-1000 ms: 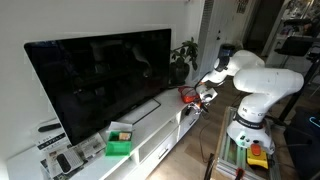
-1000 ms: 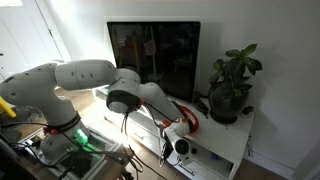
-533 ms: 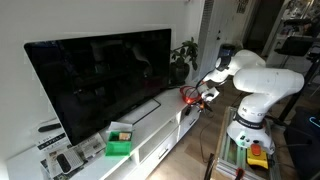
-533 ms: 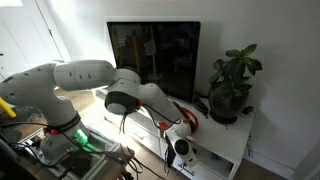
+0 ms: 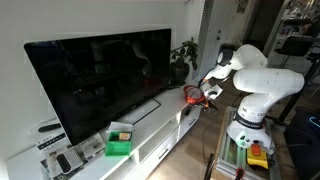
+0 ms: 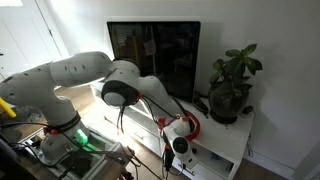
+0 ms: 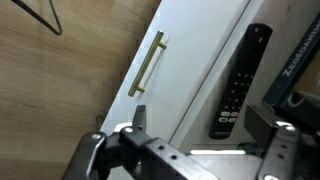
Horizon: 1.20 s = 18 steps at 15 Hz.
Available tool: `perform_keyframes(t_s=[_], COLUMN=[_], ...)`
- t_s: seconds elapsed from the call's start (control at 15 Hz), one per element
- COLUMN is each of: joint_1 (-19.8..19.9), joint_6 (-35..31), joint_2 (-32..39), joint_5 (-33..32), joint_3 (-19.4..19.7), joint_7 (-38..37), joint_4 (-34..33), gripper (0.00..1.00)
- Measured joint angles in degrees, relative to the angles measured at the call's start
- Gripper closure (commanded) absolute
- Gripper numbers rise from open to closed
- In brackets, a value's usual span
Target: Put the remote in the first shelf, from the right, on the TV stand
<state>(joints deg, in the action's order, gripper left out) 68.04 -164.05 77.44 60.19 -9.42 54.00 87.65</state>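
Note:
The black remote (image 7: 238,82) lies flat on the glossy white open shelf of the TV stand (image 7: 195,60), long axis running away from the camera. My gripper (image 7: 200,122) is open and empty, hovering in front of the stand; the remote's near end lies between the two fingers, closer to the right one. In both exterior views the gripper (image 5: 199,96) (image 6: 179,138) hangs in front of the end of the long low stand (image 5: 160,126) (image 6: 228,152) near the plant. The remote itself is a small dark shape in the first exterior view.
A big black TV (image 5: 100,75) (image 6: 155,55) stands on the cabinet. A potted plant (image 6: 230,88) and a red object (image 6: 191,123) sit at its end. A green box (image 5: 120,141) lies further along. A gold handle (image 7: 146,65) is on the stand's front, above the wooden floor (image 7: 60,80).
The arm has shifted slightly toward the stand's end, with the gripper a little higher. The remote has not moved.

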Motion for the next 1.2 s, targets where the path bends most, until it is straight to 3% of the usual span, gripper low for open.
perform_keyframes(t_s=[0.6, 0.93, 1.2], joint_1=[-3.7, -3.7, -3.7], joint_6=[0.0, 0.1, 0.1], joint_2=[-19.2, -27.4, -30.4], joint_5=[-3.9, -4.8, -4.7], joint_3=[8.8, 8.7, 6.4], joint_7=[-0.6, -0.8, -1.0], joint_4=[22.5, 28.5, 30.4], gripper=[0.00, 0.00, 0.00])
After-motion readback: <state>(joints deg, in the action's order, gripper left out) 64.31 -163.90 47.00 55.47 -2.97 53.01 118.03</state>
